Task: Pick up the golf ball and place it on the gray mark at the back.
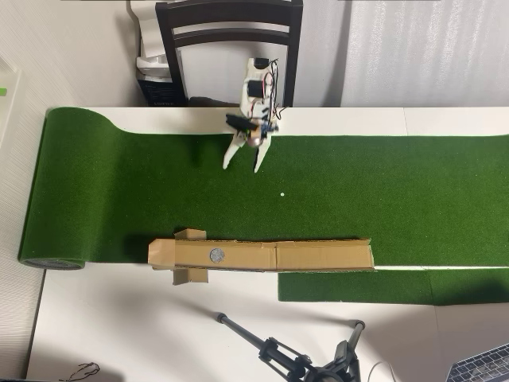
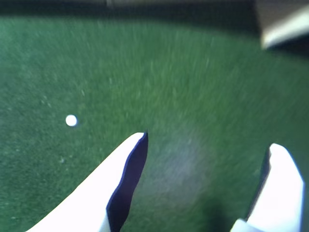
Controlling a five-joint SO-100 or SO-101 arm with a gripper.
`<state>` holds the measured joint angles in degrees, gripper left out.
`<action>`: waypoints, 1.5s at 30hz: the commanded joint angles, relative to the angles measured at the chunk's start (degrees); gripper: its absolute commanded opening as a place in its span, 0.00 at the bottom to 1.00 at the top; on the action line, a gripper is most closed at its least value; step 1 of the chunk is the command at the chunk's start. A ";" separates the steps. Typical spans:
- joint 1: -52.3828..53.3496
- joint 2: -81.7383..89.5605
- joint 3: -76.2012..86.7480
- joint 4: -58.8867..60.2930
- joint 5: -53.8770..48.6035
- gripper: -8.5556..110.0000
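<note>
The golf ball (image 1: 215, 255), small, pale and round, lies in the cardboard channel (image 1: 318, 256) at the near edge of the green turf in the overhead view. It does not show in the wrist view. My gripper (image 1: 242, 167) hangs over the far side of the turf, well apart from the ball, open and empty. In the wrist view the gripper (image 2: 210, 141) shows two white fingers spread wide. A faint gray mark (image 2: 186, 162) sits on the turf between them. A tiny flat white dot (image 2: 71, 120) lies to the left; in the overhead view the dot (image 1: 281, 193) is right of the gripper.
The green turf mat (image 1: 119, 191) runs across the white table, rolled up at its left end. A dark chair (image 1: 231, 32) stands behind the arm. A black tripod (image 1: 294, 358) lies near the front edge.
</note>
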<state>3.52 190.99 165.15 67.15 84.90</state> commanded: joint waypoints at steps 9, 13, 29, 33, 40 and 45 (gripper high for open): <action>-7.47 5.71 10.55 -0.88 9.67 0.40; -8.61 5.71 11.43 -0.70 10.63 0.40; -8.70 5.71 15.91 -1.58 12.39 0.21; -8.70 5.71 17.75 -3.08 12.48 0.11; -8.61 5.62 17.75 -5.27 13.80 0.09; -8.79 5.62 17.75 -4.92 15.73 0.07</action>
<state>-5.10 190.99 178.77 63.11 99.58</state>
